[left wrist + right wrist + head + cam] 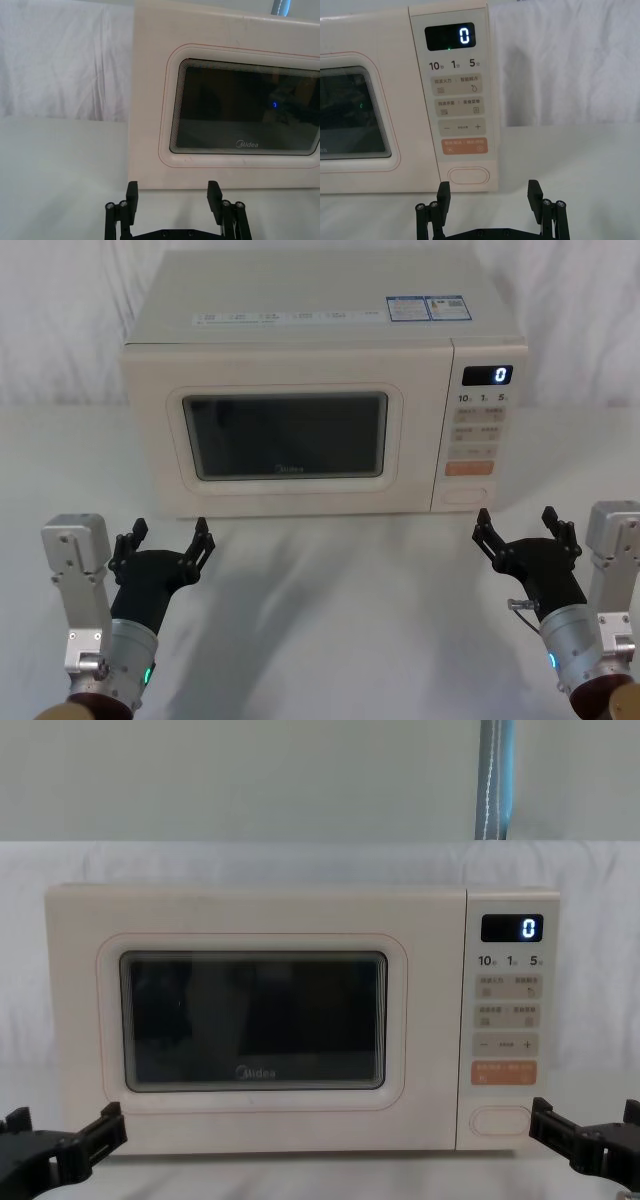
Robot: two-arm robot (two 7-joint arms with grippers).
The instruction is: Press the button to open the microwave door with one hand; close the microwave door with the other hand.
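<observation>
The cream microwave (320,340) stands at the back of the table, its display showing "0". Its door (290,430) (240,115) (255,1025) is shut flush with the front. The blank pill-shaped button (465,494) (468,176) (499,1120) sits at the foot of the control panel, under the orange key. My left gripper (165,533) (172,197) is open, a little in front of the door's lower left corner. My right gripper (520,520) (489,195) is open too, short of the button and slightly right of it. Neither touches the microwave.
A white cloth hangs behind the microwave. Bare white tabletop lies between both grippers and to the microwave's left and right. A blue-grey pole (495,780) stands behind.
</observation>
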